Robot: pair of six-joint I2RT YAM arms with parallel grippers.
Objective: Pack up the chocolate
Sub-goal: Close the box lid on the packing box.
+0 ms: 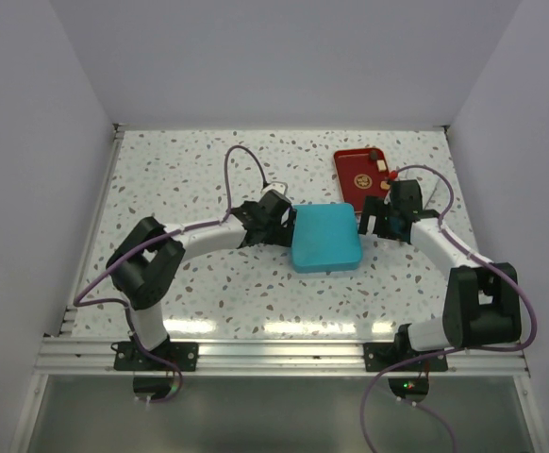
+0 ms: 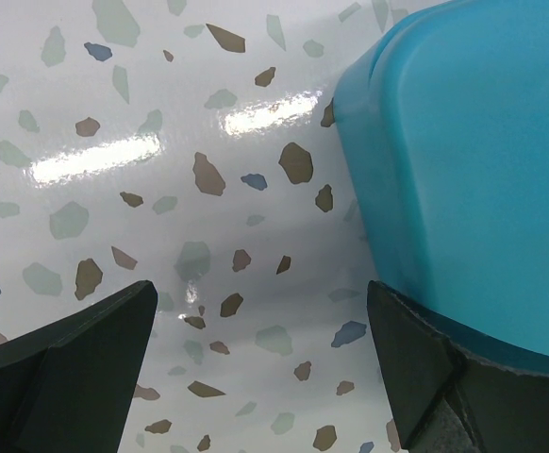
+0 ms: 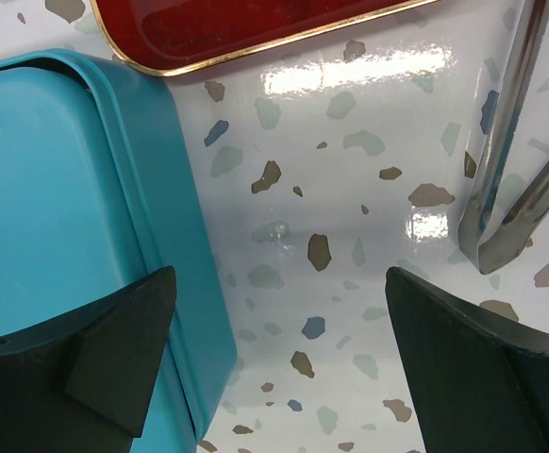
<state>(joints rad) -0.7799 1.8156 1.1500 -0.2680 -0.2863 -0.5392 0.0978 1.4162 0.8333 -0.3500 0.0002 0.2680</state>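
White walls enclose a speckled desk point(image 1: 190, 170). Both tools are shown fully open and empty. The left tool point(image 1: 288, 226) is set at one side of the closed teal box point(image 1: 324, 238) and the right tool point(image 1: 369, 223) at the opposite side, so the box lies between them, with one finger of each seen over its edge. Ahead of the right tool, just past the box, a red tray point(image 1: 359, 170) is laid with its long axis running away from the arms. Small pale and brown bits at its right rim are taken to be the chocolate point(image 1: 382, 166), though they are too small to be confirmed. Metal tongs point(image 3: 515, 179) lie beside the right tool's outer finger. The right arm is judged the nearer to the chocolate.
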